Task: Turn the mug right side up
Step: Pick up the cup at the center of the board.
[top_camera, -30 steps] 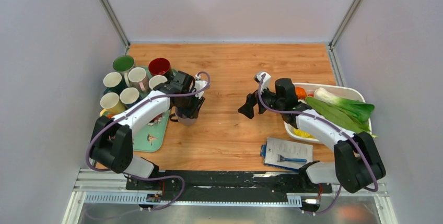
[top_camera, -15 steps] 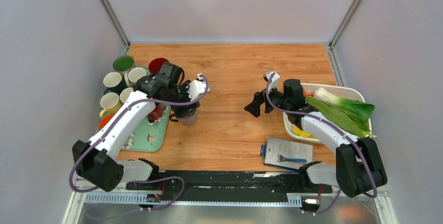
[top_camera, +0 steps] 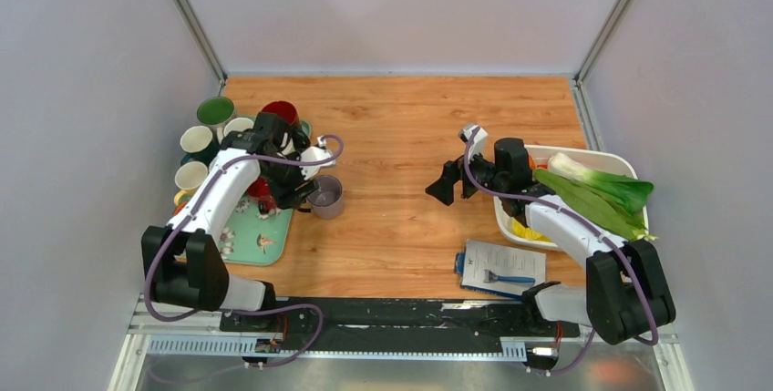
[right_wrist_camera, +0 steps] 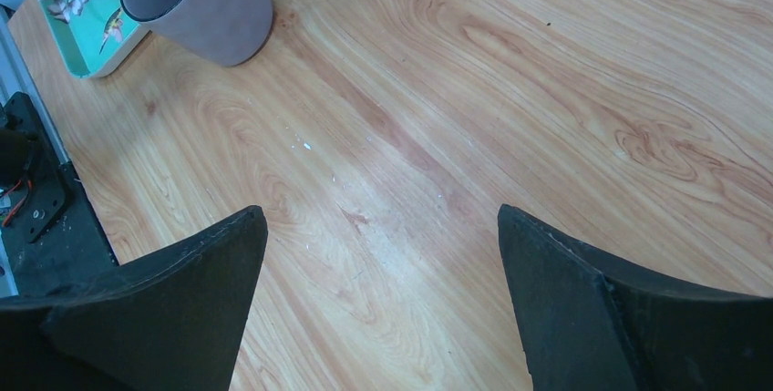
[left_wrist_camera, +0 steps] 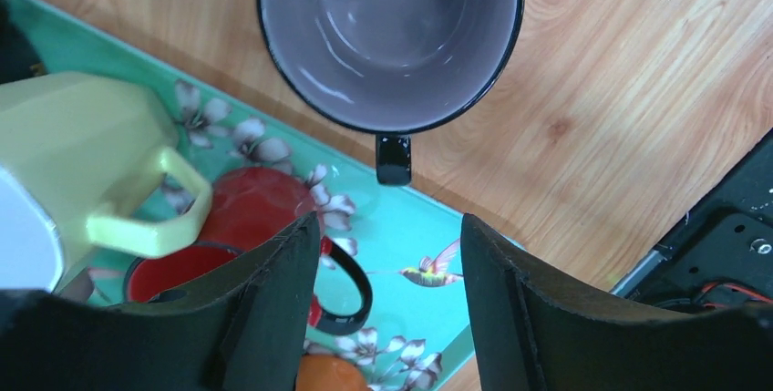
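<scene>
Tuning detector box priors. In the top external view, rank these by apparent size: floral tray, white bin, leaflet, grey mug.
1. white bin and floral tray: they look alike and both are partly covered, so I won't rank one over the other.
2. leaflet
3. grey mug, clearly the smallest.

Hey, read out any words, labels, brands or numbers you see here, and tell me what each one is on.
No text here can be read.
printed sheet by the right arm's base: it carries print, but too small to read.
tray: only pictures of flowers and a bird, no words.
grey mug: no lettering shows.
</scene>
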`<state>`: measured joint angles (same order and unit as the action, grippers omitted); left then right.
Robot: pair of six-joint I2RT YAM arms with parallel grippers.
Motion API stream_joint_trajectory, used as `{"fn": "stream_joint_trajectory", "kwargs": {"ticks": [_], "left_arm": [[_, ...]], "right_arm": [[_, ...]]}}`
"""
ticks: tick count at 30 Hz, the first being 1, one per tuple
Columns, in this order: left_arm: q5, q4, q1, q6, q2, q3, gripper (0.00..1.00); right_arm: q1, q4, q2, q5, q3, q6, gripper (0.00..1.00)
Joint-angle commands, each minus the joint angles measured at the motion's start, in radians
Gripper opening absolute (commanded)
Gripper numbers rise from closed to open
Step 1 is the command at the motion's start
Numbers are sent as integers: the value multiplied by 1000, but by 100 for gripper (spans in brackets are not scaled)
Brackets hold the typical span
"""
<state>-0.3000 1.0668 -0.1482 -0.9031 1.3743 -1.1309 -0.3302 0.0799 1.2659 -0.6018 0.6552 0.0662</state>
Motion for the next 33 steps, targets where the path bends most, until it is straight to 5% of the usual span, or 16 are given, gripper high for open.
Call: {"fn": "stream_joint_trajectory", "kwargs": {"ticks": [1,12,23,29,33], "left_arm": [[-53,-66,-3,-48,42,20,65],[-76,-226,-3,4,139,89,56],[-183,-198,-3,42,66,141,19],[-98,-144,-2,158,-92,139,2],[16,-49,-3,220,-241,110,0]], "right_arm": [[6,39,-19,-25,18,8,100],[16,31,-35,-21,3,0,100],[26,40,-18,-10,-2,-8,100],[32,41,2,-7,20,-7,100],[32,46,29,-13,33,1,100]]}}
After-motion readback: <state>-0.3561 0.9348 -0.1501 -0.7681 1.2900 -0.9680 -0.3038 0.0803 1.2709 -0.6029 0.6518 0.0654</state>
